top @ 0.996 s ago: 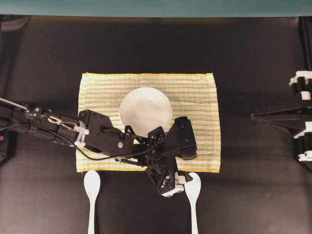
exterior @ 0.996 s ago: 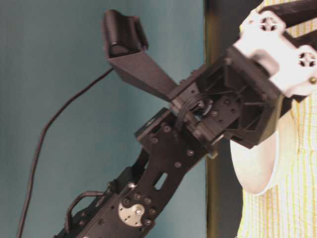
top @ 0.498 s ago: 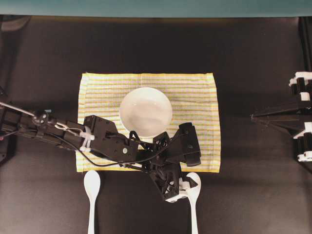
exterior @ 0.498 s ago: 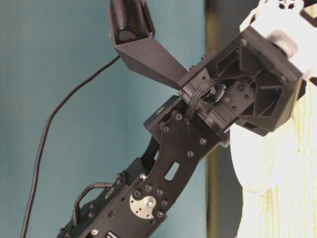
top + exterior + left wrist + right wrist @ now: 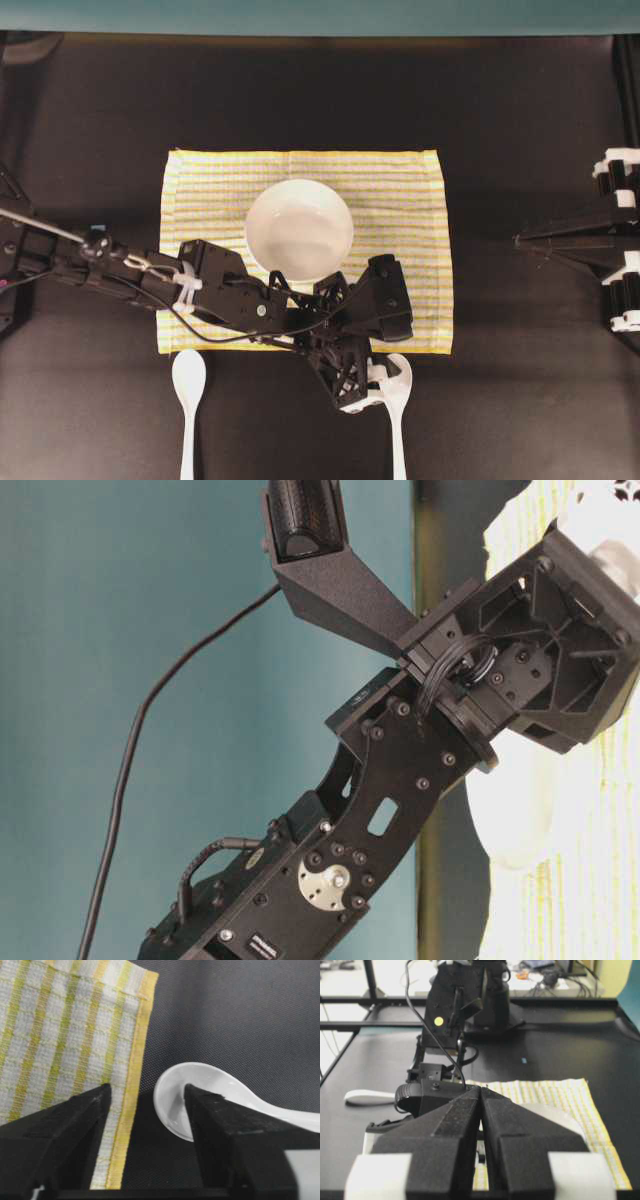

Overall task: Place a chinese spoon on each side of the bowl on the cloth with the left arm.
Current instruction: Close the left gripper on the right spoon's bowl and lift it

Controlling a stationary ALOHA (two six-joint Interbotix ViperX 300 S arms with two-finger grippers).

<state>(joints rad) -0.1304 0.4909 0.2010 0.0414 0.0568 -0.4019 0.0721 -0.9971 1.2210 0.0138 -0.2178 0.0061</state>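
The white bowl (image 5: 298, 229) sits in the middle of the yellow-striped cloth (image 5: 200, 190). Two white chinese spoons lie on the black table just in front of the cloth, one at the left (image 5: 188, 380) and one at the right (image 5: 399, 388). My left gripper (image 5: 368, 388) is down at the right spoon (image 5: 220, 1085) and open (image 5: 145, 1097). One finger (image 5: 210, 1120) stands inside the spoon's scoop, and the other (image 5: 85, 1115) is over the cloth's hem (image 5: 132, 1085). The scoop's rim lies between them, with a gap on the cloth side. My right gripper (image 5: 522, 240) is shut (image 5: 481, 1089) and holds nothing.
The left arm (image 5: 225, 295) reaches across the cloth's front edge, close beside the bowl (image 5: 510, 825). The right arm rests at the table's right edge (image 5: 620, 240). A teal wall (image 5: 320, 15) runs along the back.
The left gripper has shifted slightly forward and down onto the right spoon's scoop, and its jaws have narrowed. The right arm, bowl, cloth and left spoon have not moved.
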